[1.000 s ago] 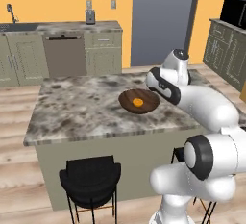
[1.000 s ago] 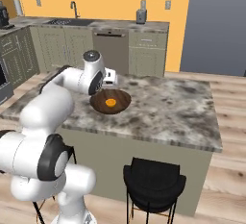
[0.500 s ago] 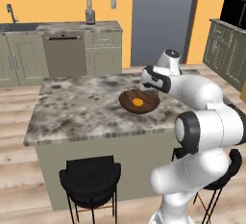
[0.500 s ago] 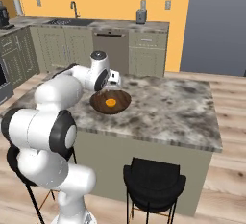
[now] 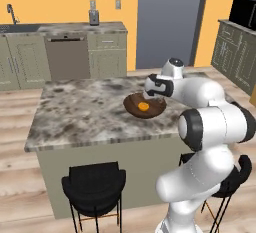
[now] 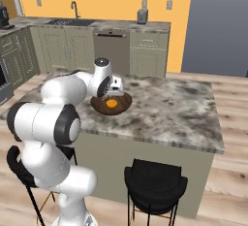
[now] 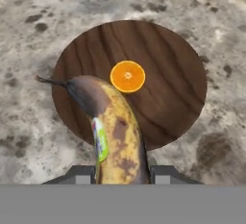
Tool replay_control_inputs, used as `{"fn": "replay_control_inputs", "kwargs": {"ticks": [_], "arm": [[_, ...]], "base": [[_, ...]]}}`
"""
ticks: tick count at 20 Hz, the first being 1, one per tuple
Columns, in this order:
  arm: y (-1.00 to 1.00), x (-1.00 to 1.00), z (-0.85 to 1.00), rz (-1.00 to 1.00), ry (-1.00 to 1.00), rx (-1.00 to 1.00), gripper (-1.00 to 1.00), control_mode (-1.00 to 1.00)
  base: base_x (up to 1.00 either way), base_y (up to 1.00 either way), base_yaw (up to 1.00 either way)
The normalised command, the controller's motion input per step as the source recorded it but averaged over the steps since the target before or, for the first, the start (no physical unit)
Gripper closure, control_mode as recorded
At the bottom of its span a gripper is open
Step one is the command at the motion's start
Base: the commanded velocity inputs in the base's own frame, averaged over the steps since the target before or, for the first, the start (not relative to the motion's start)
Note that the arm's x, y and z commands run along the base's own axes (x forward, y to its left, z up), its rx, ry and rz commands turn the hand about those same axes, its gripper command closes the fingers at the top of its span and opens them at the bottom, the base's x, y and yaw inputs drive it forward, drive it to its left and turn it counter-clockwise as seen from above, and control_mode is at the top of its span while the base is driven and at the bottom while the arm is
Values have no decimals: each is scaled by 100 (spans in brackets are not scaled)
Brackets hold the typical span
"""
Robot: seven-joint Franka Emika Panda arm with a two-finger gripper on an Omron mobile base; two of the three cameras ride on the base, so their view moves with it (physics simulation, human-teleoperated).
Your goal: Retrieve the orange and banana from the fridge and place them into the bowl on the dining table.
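Kitchen: your dining table (image 5: 85, 112) carried the bowl (image 7: 182, 74).
Orange (image 7: 128, 76): sat mid-bowl, already delivered.
Gripper (image 7: 121, 172): you had it pinching the banana (image 7: 113, 127), tip toward 10 o'clock, over the rim for dropping.

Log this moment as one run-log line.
phase: carrying banana to bowl | gripper: shut on banana, above bowl's near rim | orange: in bowl | bowl: on dining table
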Motion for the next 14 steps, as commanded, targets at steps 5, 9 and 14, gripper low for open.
{"fn": "replay_control_inputs", "kwargs": {"ticks": [5,9,14], "arm": [[0,28,-34,0,0,0,100,-100],[0,30,-31,0,1,0,100,-100],[0,29,-29,0,0,0,100,-100]], "base": [[0,0,0],[0,0,0],[0,0,0]]}}
